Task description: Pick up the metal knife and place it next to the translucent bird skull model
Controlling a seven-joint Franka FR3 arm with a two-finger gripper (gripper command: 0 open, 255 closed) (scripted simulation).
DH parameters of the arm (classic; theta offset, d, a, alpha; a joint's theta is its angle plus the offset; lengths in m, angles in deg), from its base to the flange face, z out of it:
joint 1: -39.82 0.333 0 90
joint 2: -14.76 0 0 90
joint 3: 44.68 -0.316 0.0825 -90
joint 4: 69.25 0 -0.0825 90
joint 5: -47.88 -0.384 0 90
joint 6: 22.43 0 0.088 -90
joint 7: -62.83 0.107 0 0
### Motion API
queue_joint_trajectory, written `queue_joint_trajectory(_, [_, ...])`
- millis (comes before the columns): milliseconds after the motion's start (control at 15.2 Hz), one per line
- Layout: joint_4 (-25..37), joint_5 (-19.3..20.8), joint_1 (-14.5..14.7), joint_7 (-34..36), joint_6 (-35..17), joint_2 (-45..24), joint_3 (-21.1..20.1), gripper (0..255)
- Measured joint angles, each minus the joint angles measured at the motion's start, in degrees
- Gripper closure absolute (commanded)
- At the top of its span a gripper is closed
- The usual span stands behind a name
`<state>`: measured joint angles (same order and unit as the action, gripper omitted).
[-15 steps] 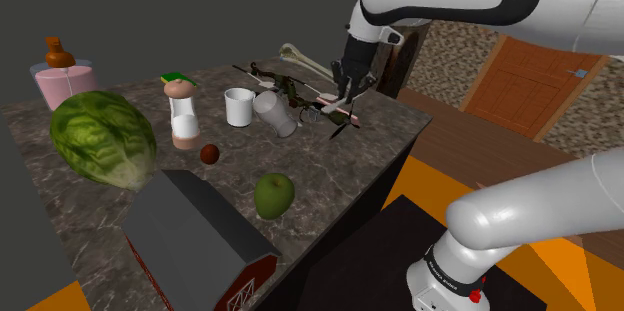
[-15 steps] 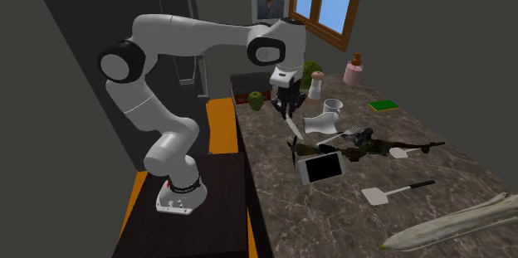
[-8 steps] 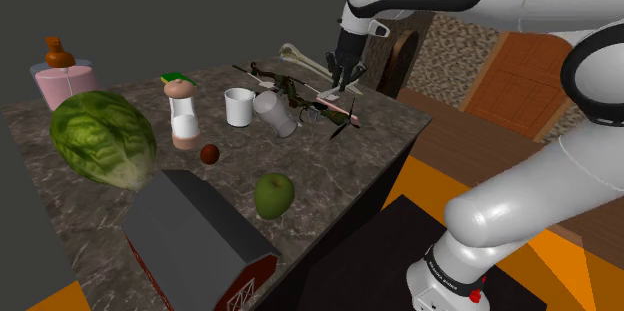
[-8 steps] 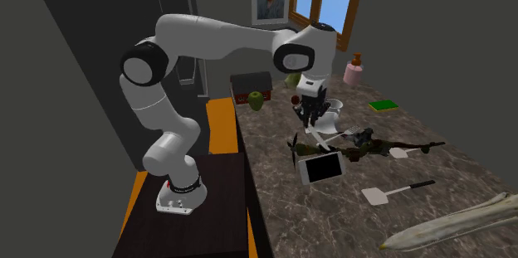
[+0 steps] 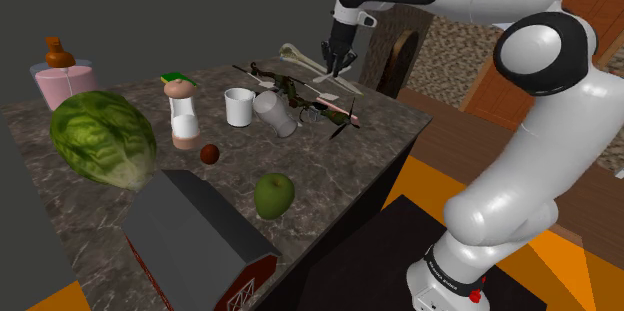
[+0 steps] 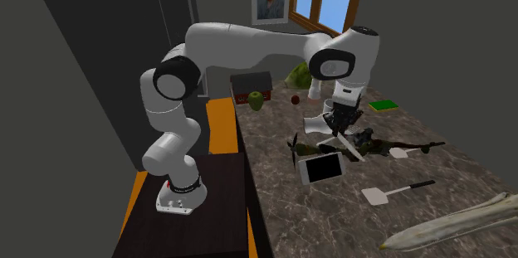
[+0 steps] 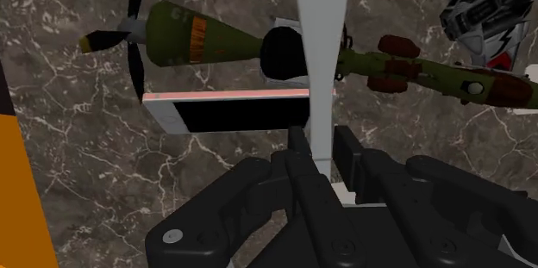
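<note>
My black gripper [image 5: 335,62] [image 6: 339,124] hangs over the marble counter [image 5: 60,209], shut on a pale, flat-bladed knife [image 7: 320,59]. The blade [image 6: 349,144] slants down from the fingers [image 7: 297,147] over a green toy rocket launcher [image 7: 197,37] [image 6: 369,145] and a dark-screened phone [image 7: 226,114] [image 6: 322,167]. The bird skull [image 6: 452,225], long-beaked and pale, lies far along the counter at the second exterior view's lower right. In the shoulder view the skull [image 5: 297,55] shows just beyond the gripper.
A white spatula [image 6: 390,192] lies between the phone and the skull. A tipped cup [image 5: 276,114], an upright cup [image 5: 238,106], a shaker figure [image 5: 182,109], a cabbage [image 5: 102,139], a green apple [image 5: 273,195], a small barn model [image 5: 200,239] and a pink bottle [image 5: 63,77] fill the other end.
The arm has swung along the counter with the knife in its grip, from near the counter's stand-side edge to above the rocket launcher and phone, closer to the skull.
</note>
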<state>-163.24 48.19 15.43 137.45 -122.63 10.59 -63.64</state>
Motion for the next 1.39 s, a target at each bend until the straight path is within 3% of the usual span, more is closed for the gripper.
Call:
queue_joint_trajectory(264, [12.44,2.99,0.29,-0.53,3.17,-9.78,0.58,255])
queue_joint_trajectory(462, [27.65,5.82,1.62,-1.30,8.12,-20.33,1.36,255])
queue_joint_trajectory(528, [29.78,6.20,1.80,-1.51,8.64,-22.05,1.55,255])
queue_joint_trajectory(1386, [18.98,6.03,0.66,-1.60,-1.46,-21.37,1.74,255])
